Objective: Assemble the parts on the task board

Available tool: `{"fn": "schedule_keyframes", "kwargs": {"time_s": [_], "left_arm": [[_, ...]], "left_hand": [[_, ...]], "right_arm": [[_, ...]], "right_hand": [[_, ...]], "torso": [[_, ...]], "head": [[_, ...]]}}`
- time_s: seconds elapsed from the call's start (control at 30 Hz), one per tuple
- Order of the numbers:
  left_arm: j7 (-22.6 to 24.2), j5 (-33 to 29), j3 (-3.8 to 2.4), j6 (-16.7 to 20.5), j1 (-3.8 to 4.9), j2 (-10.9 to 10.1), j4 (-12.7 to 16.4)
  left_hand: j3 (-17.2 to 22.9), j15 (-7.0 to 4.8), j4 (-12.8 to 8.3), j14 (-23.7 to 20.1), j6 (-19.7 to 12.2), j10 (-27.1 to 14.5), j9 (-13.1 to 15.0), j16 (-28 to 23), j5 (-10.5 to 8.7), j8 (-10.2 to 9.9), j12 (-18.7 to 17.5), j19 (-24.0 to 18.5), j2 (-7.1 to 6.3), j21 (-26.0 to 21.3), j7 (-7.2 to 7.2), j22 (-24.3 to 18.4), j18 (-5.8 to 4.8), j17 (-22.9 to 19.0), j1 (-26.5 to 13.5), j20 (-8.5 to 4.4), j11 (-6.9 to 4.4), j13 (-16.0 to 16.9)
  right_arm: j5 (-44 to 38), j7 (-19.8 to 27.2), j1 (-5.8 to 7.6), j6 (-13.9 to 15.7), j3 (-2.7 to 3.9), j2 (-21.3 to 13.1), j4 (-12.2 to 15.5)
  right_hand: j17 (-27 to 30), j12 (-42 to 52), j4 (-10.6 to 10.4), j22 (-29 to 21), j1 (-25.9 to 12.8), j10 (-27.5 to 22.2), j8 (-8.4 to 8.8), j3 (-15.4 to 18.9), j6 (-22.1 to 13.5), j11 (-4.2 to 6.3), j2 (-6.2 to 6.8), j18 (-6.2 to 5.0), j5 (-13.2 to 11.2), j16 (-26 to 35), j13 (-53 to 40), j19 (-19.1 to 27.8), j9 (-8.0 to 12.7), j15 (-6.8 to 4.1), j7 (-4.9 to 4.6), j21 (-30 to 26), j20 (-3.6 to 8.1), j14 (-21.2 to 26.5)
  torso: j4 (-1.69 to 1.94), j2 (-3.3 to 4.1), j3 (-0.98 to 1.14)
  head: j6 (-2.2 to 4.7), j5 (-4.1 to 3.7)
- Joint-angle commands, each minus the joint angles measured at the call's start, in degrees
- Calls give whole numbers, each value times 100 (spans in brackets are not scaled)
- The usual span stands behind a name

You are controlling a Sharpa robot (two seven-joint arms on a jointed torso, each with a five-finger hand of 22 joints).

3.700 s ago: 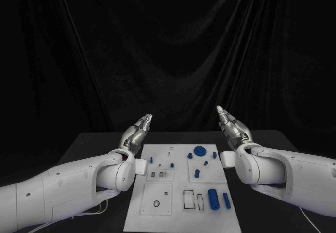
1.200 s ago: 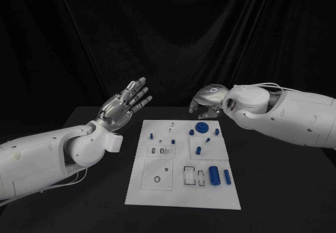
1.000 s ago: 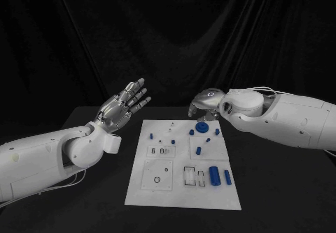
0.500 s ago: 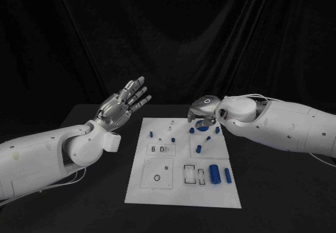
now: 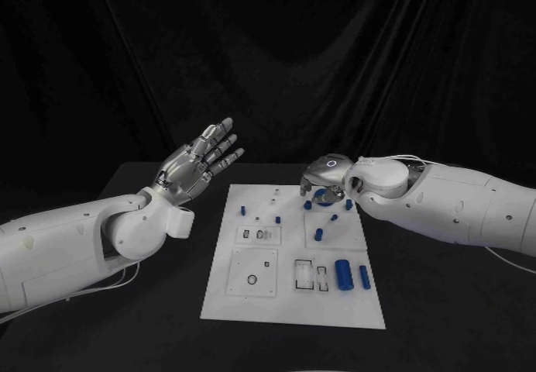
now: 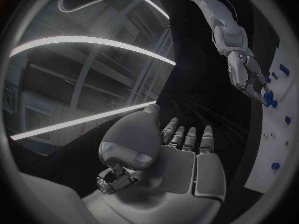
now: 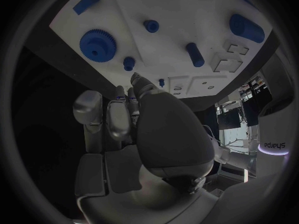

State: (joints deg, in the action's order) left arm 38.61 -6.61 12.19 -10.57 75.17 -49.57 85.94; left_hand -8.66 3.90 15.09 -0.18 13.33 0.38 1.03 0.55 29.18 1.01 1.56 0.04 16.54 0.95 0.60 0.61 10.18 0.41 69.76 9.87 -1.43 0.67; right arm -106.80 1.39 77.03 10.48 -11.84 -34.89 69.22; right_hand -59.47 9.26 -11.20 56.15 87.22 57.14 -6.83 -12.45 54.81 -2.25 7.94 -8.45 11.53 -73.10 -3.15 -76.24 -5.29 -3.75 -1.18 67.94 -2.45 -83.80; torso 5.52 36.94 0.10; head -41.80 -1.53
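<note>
Over the far right corner of the board (image 5: 293, 314), we lowered our right hand (image 5: 321, 177), fingers apart and empty, toward the blue gear (image 7: 97, 44); our left hand (image 5: 201, 163) hung open beside the board, likely leaving room.

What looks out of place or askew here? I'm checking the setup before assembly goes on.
Nothing stands out. The task board lies flat on the black table, blue parts tidy on it, none spilled off. The right hand hovers over the blue gear at the far end; the left hand is raised, holding nothing.
</note>
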Motion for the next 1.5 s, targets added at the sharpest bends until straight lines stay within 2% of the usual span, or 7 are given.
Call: {"fn": "schedule_keyframes", "kwargs": {"time_s": [0.03,0.37,0.5,0.77,0.9,1.43,1.5], "left_arm": [[106,16,-6,-103,16,4,-7],[62,16,-6,-163,16,21,-37],[51,16,-6,-182,16,30,-43],[32,16,-6,-201,16,31,-51],[18,16,-6,-213,16,32,-59],[-31,16,-6,-270,15,48,-88],[-41,16,-6,-278,15,47,-89]], "left_hand": [[105,47,3,18,54,-35,80,-55,79,95,122,-4,8,-95,-14,-61,-22,-41,79,48,4,-8],[146,63,-10,18,75,-34,84,-55,108,99,128,-4,8,-95,3,-61,-15,-41,108,71,27,-7],[158,68,-14,18,79,-34,84,-55,119,100,128,-4,7,-95,8,-61,-13,-41,116,80,33,-7],[164,71,-17,18,81,-34,84,-55,125,100,129,-4,7,-95,9,-61,-12,-41,120,84,35,-6],[170,73,-19,18,87,-34,85,-55,131,101,129,-4,6,-95,11,-61,-10,-41,124,89,38,-6],[211,92,-28,18,145,-34,94,-55,158,112,133,-4,9,-95,37,-61,-3,-41,145,119,60,-5],[222,97,-30,18,155,-33,95,-55,165,115,138,-4,10,-95,44,-61,-2,-41,150,125,68,-4]], "right_arm": [[-75,12,-19,298,5,28,-56],[-75,8,-102,279,5,151,-271],[-75,25,-149,272,5,198,-375],[-75,65,-210,277,5,261,-520],[-75,95,-224,264,5,269,-538],[-75,139,-292,293,5,365,-678],[-75,147,-309,302,5,381,-710]], "right_hand": [[-60,-147,44,102,-15,58,106,-279,-78,12,202,155,70,-118,-59,58,-46,0,64,112,-10,-145],[-70,-219,67,145,-21,-7,161,-312,-150,14,209,157,72,-118,-61,72,-32,0,124,122,-13,-143],[-72,-227,63,178,-41,-3,152,-317,-123,12,208,162,70,-119,-65,64,-39,0,91,139,-13,-144],[-72,-238,46,204,-112,22,166,-292,-125,12,233,164,-56,-117,-74,67,-40,2,85,145,-16,-144],[-67,-241,42,206,-131,27,170,-280,-125,14,244,163,-86,-114,-75,70,-41,2,85,144,-16,-143],[-84,-240,63,259,-123,64,145,-291,-59,25,234,171,-65,-119,-84,65,-61,-3,83,164,-14,-143],[-88,-241,85,279,-98,89,118,-322,5,24,220,173,10,-119,-86,68,-80,-5,62,168,-12,-143]], "torso": [[1,-2,-3],[0,-1,-3],[2,2,-6],[-7,5,-5],[2,2,-8],[-9,-3,-13],[-9,-4,-14]], "head": [[-23,17],[-64,26],[-77,31],[-108,55],[-122,50],[-164,32],[-168,33]]}}
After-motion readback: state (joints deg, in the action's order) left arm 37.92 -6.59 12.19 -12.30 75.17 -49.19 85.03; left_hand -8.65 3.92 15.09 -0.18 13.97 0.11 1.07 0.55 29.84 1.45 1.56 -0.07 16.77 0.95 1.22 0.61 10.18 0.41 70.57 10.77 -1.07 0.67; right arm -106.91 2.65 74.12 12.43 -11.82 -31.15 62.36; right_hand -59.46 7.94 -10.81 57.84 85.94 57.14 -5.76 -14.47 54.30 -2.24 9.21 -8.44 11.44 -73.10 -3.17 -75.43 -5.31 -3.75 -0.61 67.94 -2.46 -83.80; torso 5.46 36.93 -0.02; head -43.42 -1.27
